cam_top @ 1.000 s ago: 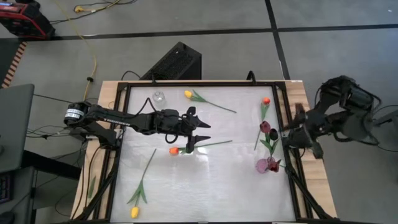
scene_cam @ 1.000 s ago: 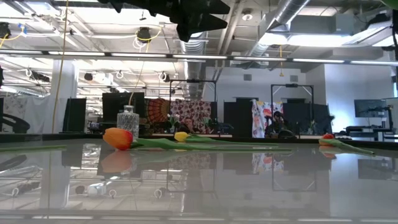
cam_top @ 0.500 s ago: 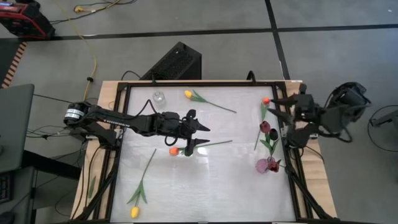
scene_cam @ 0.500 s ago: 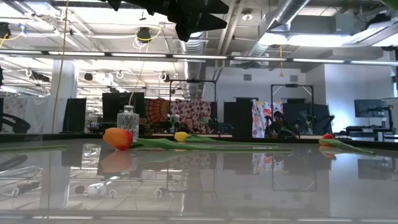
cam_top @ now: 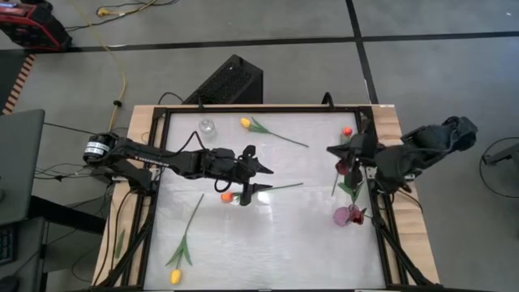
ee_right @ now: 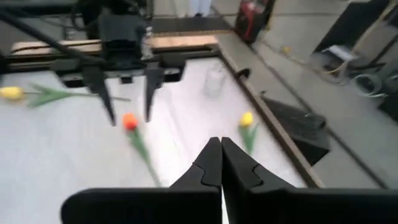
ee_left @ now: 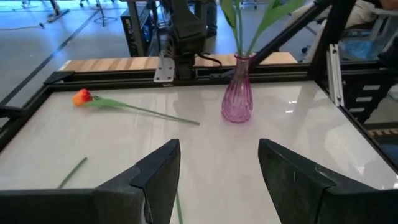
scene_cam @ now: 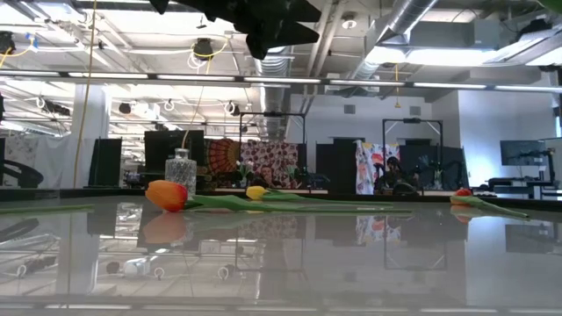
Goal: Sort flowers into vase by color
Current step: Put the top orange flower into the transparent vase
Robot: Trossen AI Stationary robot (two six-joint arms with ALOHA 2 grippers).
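An orange tulip (cam_top: 227,196) lies mid-table, its stem running toward the right. A yellow tulip (cam_top: 245,122) lies at the far side, another yellow one (cam_top: 174,276) near the front left, and an orange-red one (cam_top: 347,130) at the far right. Dark red tulips (cam_top: 350,170) stand in a purple vase (ee_left: 237,99) at the right edge. A clear vase (cam_top: 207,126) stands at the far left. My left gripper (cam_top: 263,178) hovers open high above the orange tulip's stem. My right gripper (cam_top: 331,152) is shut, holds nothing, and hangs in the air beside the dark red tulips.
A black frame (cam_top: 381,235) runs along the table's sides. The near middle and near right of the glossy tabletop (cam_top: 284,243) are bare. In the right wrist view the left arm's open fingers (ee_right: 124,81) show beyond the orange tulip (ee_right: 129,121).
My right arm has swung from beyond the table's right edge in over the table, toward the left, and its gripper has shut with nothing in it. The flowers and vases have not moved.
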